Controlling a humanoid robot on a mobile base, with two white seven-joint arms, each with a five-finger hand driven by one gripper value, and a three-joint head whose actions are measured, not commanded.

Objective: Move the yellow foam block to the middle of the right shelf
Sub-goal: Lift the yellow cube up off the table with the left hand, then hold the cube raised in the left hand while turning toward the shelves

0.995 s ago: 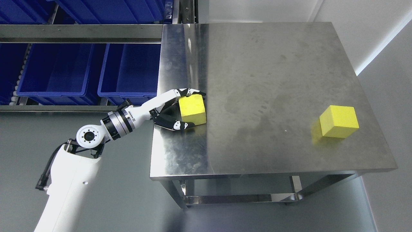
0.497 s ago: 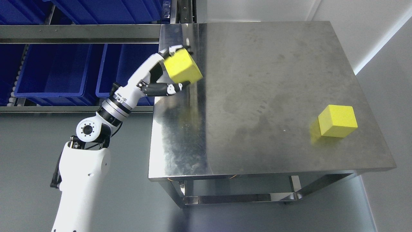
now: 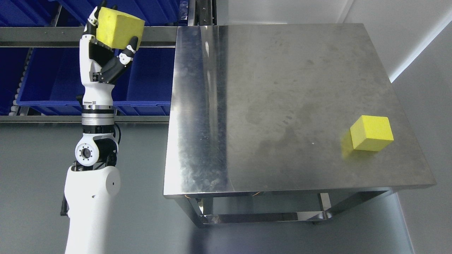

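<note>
My left hand (image 3: 107,38) is shut on a yellow foam block (image 3: 119,28) and holds it up in front of the metal shelf rail (image 3: 42,36), left of the steel table (image 3: 275,106). The arm stands upright from the lower left. A second yellow foam block (image 3: 371,133) rests on the table near its right front corner. The right arm is out of view.
Blue bins (image 3: 53,81) sit on the shelf levels at the left, above and below the rail. The table has a lower frame (image 3: 265,215) underneath. Grey floor lies in front, and a white wall (image 3: 406,21) at the back right.
My left hand has lifted the yellow block off the table's left edge and swung it up and left, to the front of the shelf rail.
</note>
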